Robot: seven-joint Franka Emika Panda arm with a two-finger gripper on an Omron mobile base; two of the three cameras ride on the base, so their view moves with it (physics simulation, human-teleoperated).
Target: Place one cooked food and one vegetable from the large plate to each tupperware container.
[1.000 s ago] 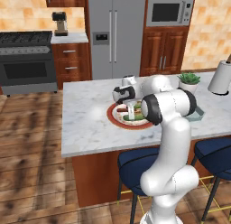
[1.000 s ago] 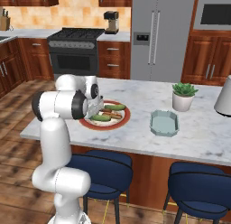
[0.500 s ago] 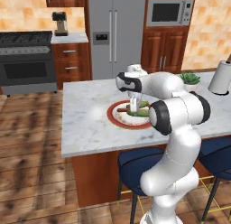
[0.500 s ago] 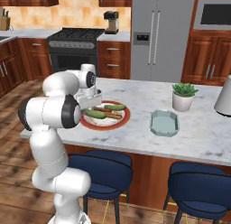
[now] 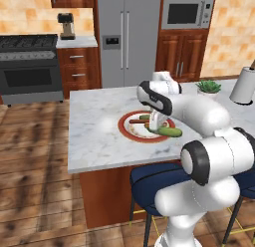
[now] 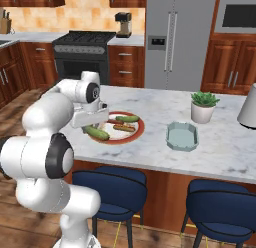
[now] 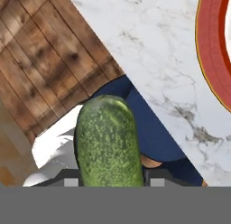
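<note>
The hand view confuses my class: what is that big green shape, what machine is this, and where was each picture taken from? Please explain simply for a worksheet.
The machine is a white robot arm in a computer-drawn kitchen. Two pictures come from cameras on its base, behind it to the left and to the right, looking over a marble counter. The third comes from a camera on its hand. The green shape is a cucumber, clamped in the gripper and seen from very close. On the counter are a red-rimmed plate with a second cucumber and sausages, a teal container and a potted plant.
</note>
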